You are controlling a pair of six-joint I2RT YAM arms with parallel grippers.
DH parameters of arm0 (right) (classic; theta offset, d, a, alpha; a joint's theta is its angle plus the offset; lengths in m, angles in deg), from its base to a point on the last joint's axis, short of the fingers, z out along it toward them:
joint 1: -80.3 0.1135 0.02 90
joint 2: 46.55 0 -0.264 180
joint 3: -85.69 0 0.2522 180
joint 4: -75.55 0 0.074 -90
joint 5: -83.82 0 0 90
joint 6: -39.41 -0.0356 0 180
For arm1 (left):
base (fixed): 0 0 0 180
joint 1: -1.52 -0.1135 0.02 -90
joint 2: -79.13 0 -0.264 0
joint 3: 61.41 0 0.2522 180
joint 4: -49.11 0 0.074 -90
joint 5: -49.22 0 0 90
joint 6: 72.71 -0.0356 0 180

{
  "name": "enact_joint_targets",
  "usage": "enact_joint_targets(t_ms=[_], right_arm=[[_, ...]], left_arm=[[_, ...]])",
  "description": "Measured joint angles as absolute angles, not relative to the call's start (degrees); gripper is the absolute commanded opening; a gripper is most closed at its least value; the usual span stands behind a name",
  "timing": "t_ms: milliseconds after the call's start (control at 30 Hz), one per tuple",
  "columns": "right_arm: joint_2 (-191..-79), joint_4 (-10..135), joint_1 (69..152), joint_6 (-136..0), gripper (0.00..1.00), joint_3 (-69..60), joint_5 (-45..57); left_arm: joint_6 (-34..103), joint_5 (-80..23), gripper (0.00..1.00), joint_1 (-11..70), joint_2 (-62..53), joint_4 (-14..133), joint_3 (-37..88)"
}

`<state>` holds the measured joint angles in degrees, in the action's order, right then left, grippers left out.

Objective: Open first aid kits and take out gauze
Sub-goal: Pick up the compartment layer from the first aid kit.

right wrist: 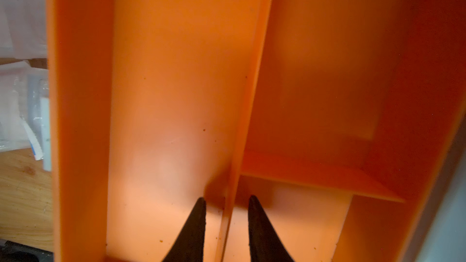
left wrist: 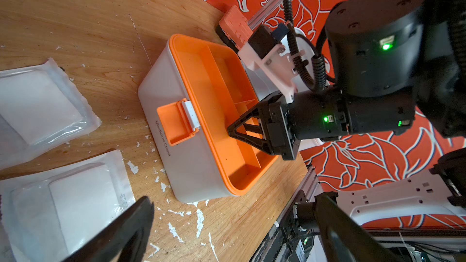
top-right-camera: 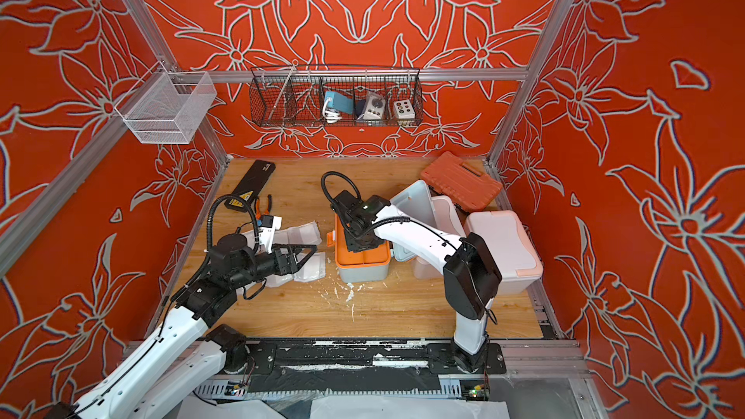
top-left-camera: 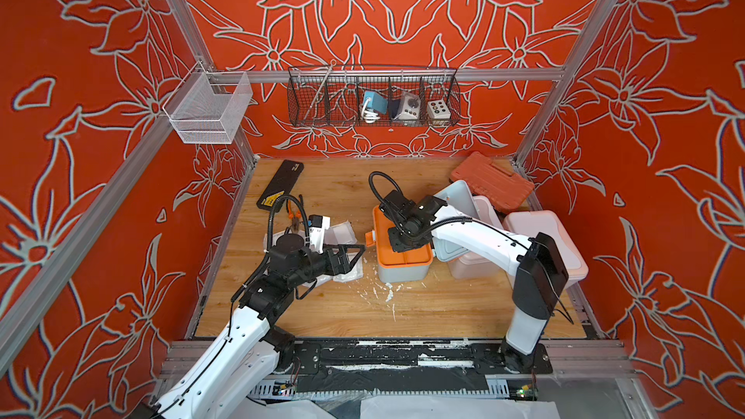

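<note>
The blue-grey first aid kit (top-left-camera: 403,272) (top-right-camera: 363,272) (left wrist: 191,152) stands open, its lid (top-left-camera: 453,203) raised and its orange tray (right wrist: 176,71) bare. My right gripper (right wrist: 225,199) (left wrist: 230,129) reaches down into the tray. Its fingers straddle the tray's divider (right wrist: 252,71), with a small gap on each side. Gauze packets (top-left-camera: 342,231) (top-right-camera: 302,231) (left wrist: 37,102) lie on the wood left of the kit. My left gripper (top-left-camera: 356,259) (top-right-camera: 312,255) (left wrist: 234,212) hovers wide open over the nearest gauze packet (left wrist: 75,202), holding nothing.
A pale pink kit (top-left-camera: 471,268) and a white kit with peach latch (top-left-camera: 544,235) crowd the right side, with an orange-red tool case (top-left-camera: 492,181) behind. A black case (top-left-camera: 280,185) and pliers (top-left-camera: 294,219) lie at the back left. White flecks (top-left-camera: 387,294) dot the wood.
</note>
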<state>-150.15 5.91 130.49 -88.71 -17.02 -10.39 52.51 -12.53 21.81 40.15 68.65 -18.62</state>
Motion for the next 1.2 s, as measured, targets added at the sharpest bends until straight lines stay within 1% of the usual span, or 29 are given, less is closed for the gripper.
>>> enact_joint_targets(t_ms=[233, 300, 433, 467, 500, 1200], right_arm=[[-152.4, 3.6, 131.2, -90.5, 0.15, -19.6, -12.9], [-152.4, 3.6, 131.4, -90.8, 0.11, -19.6, -13.1], [-152.7, 3.5, 131.5, -91.6, 0.08, -19.8, -13.2], [-152.8, 3.5, 131.5, -91.8, 0.05, -19.9, -13.1], [-152.9, 3.5, 131.5, -92.3, 0.0, -20.1, -13.1], [-153.2, 3.5, 131.7, -93.0, 0.0, -20.9, -13.2]], left_arm=[[54.5, -11.0, 0.98, 21.8, 39.1, 68.3, -18.6], [54.8, -10.9, 0.98, 21.8, 39.1, 68.4, -18.6], [54.9, -11.0, 0.98, 21.8, 39.2, 68.6, -18.6], [55.0, -11.0, 0.98, 21.8, 39.2, 68.7, -18.6], [55.1, -11.0, 0.98, 21.8, 39.2, 68.7, -18.6], [55.7, -11.0, 0.98, 21.8, 38.9, 68.9, -18.6]])
